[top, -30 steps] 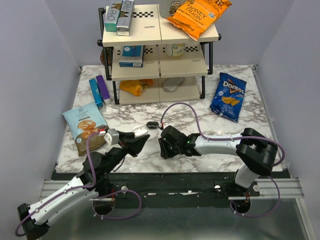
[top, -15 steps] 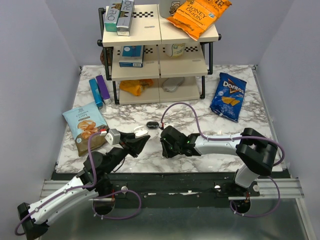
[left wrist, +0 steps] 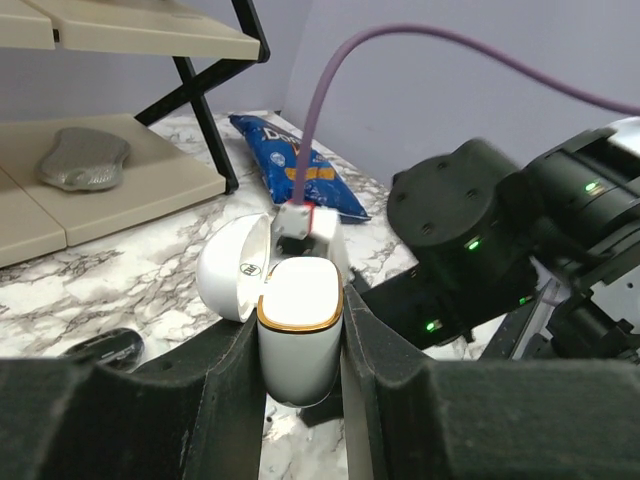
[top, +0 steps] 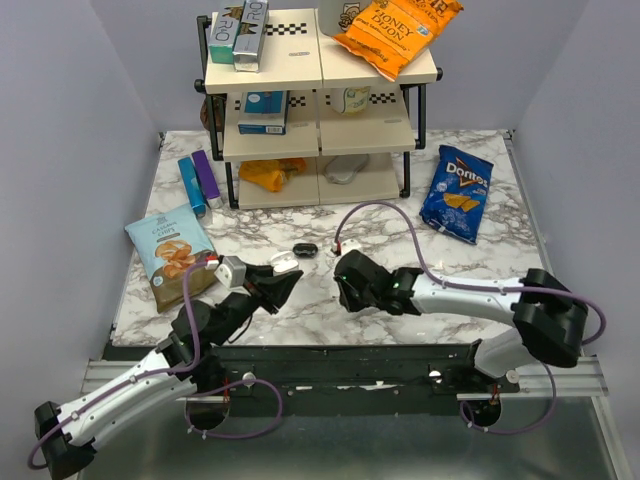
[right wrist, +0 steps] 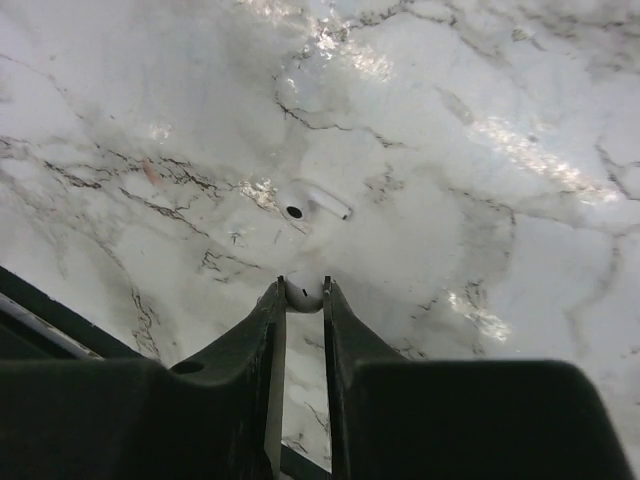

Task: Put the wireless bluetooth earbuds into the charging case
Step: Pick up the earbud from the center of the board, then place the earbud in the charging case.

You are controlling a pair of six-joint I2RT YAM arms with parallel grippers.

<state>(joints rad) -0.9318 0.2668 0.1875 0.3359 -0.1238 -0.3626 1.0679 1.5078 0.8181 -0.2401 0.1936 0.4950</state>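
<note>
My left gripper (left wrist: 300,400) is shut on the white charging case (left wrist: 300,330), held upright with its flip lid (left wrist: 235,270) open to the left. In the top view the case (top: 283,263) sits at the left gripper's (top: 280,285) tips. My right gripper (right wrist: 303,292) points down at the marble and is shut on a small white earbud (right wrist: 303,295) at its fingertips. A second white earbud (right wrist: 305,207) with a short stem lies on the marble just beyond. The earbuds look white here, not black. In the top view the right gripper (top: 352,288) hangs right of the case.
A small black oval piece (top: 305,248) lies on the marble behind the case and also shows in the left wrist view (left wrist: 100,345). A chip bag (top: 172,252) lies at left, a Doritos bag (top: 457,193) at right, and a shelf rack (top: 315,110) stands at the back.
My right gripper has shifted a little right and away from the case, with its arm stretched out further right. The left arm and the case have barely moved.
</note>
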